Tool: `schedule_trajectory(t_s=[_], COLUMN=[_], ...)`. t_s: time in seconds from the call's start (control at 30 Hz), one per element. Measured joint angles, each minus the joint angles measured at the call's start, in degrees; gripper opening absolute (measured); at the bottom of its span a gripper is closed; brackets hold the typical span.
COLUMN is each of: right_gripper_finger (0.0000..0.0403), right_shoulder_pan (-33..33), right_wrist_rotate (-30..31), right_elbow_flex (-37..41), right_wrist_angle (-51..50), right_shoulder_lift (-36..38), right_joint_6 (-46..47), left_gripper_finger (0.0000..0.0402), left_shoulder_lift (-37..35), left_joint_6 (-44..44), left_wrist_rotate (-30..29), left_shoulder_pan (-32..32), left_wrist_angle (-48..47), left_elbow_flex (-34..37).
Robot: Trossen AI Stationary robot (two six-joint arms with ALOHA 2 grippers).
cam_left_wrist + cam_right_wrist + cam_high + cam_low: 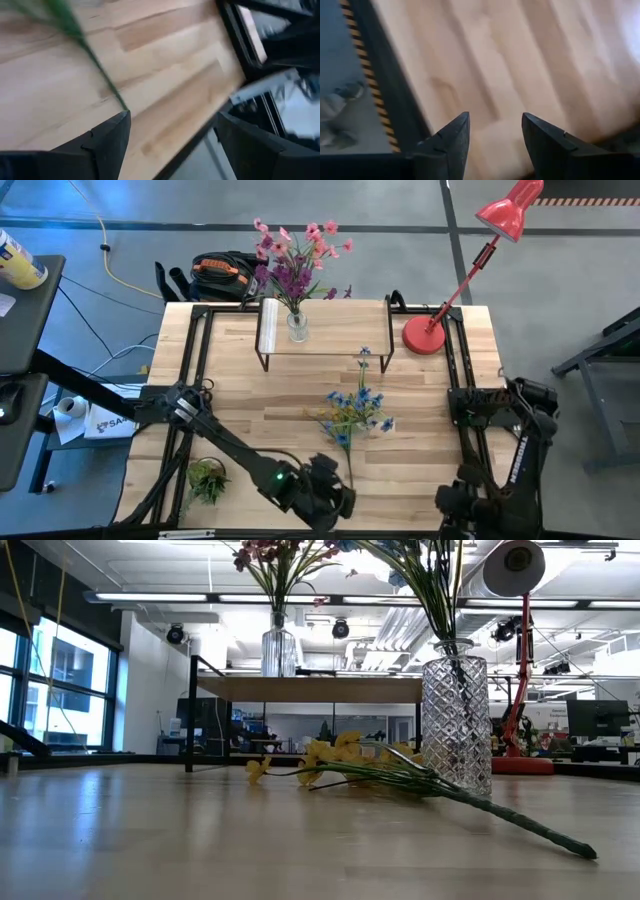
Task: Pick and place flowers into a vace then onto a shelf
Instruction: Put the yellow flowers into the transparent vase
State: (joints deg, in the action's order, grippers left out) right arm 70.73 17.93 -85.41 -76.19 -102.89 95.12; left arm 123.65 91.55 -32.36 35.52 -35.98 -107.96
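— What's that red thing at the back corner of the table (250, 395)?

— A red desk lamp (470, 260), round base on the wood, arm tilted up and away, shade hanging out past the edge.

— And the little green clump near the front?

— A small plant tuft (207, 478), sitting alone near the front left corner.

— Anything on the floor?

— A black and orange bag (222, 276) just behind the table, a yellow cable (112, 260) trailing across the grey floor, and a white roll (68, 407) beside some paper off to the left.
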Motion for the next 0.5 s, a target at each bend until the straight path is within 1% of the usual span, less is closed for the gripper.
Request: schedule_trajectory(t_s=[0.1, 0.2, 0.33, 0.5], right_gripper_finger=[0.0177, 0.0181, 0.0181, 0.0182], right_shoulder_pan=[-0.1, -0.4, -1.4, -2.3], right_wrist_rotate=[-2.0, -2.0, -1.8, 0.7], right_elbow_flex=[0.1, 0.1, 0.1, 0.1], right_wrist_angle=[-3.9, -8.5, -13.5, -13.7], right_shoulder_lift=[0.0, 0.0, 0.0, 0.0], right_joint_6=[1.8, 2.0, 1.9, -0.2], left_gripper_finger=[0.0326, 0.0326, 0.0326, 0.0326], left_shoulder_lift=[2.0, 4.6, 7.0, 7.3], left_joint_6=[6.5, 9.1, 8.4, 3.2], left_wrist_rotate=[-1.1, 1.1, 2.7, 3.1], left_shoulder_pan=[-0.5, -2.2, -4.6, -8.6], left_wrist_angle=[-4.0, -3.4, -1.2, -2.0], left_elbow_flex=[0.1, 0.1, 0.1, 0.0])
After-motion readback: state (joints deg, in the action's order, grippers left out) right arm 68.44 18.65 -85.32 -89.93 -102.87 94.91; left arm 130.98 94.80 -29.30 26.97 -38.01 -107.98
